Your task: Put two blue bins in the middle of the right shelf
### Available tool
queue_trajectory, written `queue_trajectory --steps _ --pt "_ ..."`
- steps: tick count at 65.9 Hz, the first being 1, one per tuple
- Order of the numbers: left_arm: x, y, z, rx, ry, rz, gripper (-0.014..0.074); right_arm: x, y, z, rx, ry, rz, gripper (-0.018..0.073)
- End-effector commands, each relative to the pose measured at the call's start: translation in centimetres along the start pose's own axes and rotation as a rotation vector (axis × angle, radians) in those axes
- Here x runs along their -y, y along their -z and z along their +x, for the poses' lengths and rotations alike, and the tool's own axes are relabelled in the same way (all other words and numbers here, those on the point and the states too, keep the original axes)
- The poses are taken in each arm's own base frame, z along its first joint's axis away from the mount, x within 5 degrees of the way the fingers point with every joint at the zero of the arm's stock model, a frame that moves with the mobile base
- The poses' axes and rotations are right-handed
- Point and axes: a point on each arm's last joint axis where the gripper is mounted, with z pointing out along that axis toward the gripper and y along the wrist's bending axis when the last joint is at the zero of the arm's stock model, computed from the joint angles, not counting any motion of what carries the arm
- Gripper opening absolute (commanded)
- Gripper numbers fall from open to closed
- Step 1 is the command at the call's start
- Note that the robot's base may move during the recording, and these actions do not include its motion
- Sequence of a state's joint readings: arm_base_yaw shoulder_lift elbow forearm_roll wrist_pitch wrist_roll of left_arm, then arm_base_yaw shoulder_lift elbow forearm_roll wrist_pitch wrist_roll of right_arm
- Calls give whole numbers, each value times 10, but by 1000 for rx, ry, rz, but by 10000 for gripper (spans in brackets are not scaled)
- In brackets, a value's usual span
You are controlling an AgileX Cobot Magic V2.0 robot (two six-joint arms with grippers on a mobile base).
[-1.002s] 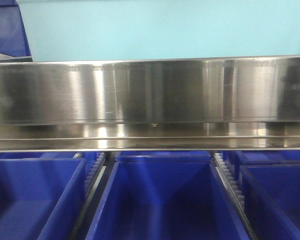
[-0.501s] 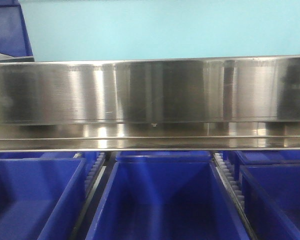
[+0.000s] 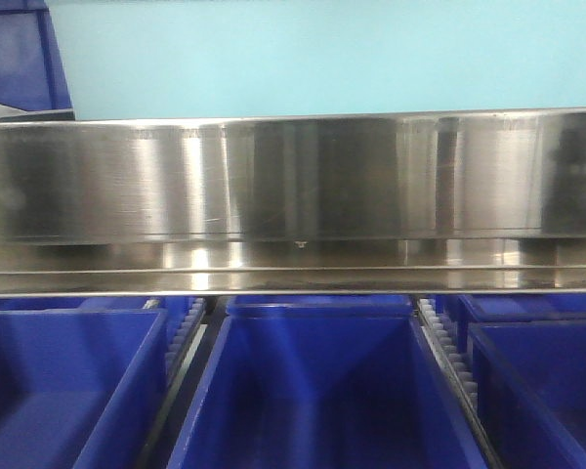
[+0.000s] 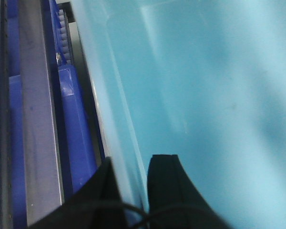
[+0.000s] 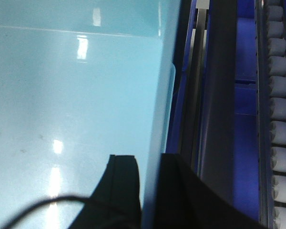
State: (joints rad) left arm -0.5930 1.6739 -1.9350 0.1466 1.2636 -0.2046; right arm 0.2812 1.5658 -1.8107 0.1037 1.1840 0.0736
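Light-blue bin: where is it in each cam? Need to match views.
Front: the light-blue bin spans the top, above the steel rail.
Left wrist: fills centre and right; the left gripper has its jaws astride the bin's wall at the bottom.
Right wrist: fills the left; the right gripper has its jaws astride the wall at the bottom.
Shared landmark: dark-blue crates beside or below it in all three.

The bin (image 3: 322, 54) at 12 o'clock in the front view is pale sky blue, plain all over. Under it, the shelf rail (image 3: 293, 181) is shiny silver with dark and bright up-and-down bands. At 6 o'clock the crates (image 3: 317, 391) are deep royal blue. The left gripper (image 4: 129, 164) and the right gripper (image 5: 150, 160) are black. The rollers (image 5: 280, 109) at 3 o'clock are grey-white.
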Motion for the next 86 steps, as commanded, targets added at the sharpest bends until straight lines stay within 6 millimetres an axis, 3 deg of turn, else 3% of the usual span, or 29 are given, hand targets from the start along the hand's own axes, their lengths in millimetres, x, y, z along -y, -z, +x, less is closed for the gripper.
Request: queue_trajectory --steps 1,8,11,13,32,44,63,86 --pt "6 7 -3 50 -7 52 211 -6 3 -4 49 1 -52 112" --pt "5 7 -3 53 -11 40 534 -6 3 -4 49 1 -52 419" --pt "5 7 -3 54 -13 34 631 -6 4 -4 51 1 -52 533" --pt "5 7 -3 55 -14 32 604 -6 4 -4 54 1 -52 579" --pt "1 22 -2 88 -13 25 426 -8 19 -3 27 9 -53 559" --pt "-2 32 -2 111 -23 8 379 -7 11 2 -10 5 -49 559" --pt "-5 3 18 -8 -34 -19 383 0 -17 34 -159 -13 -32 559" --pt "-22 -29 42 -165 75 37 383 -2 -23 39 -167 -17 -39 559"
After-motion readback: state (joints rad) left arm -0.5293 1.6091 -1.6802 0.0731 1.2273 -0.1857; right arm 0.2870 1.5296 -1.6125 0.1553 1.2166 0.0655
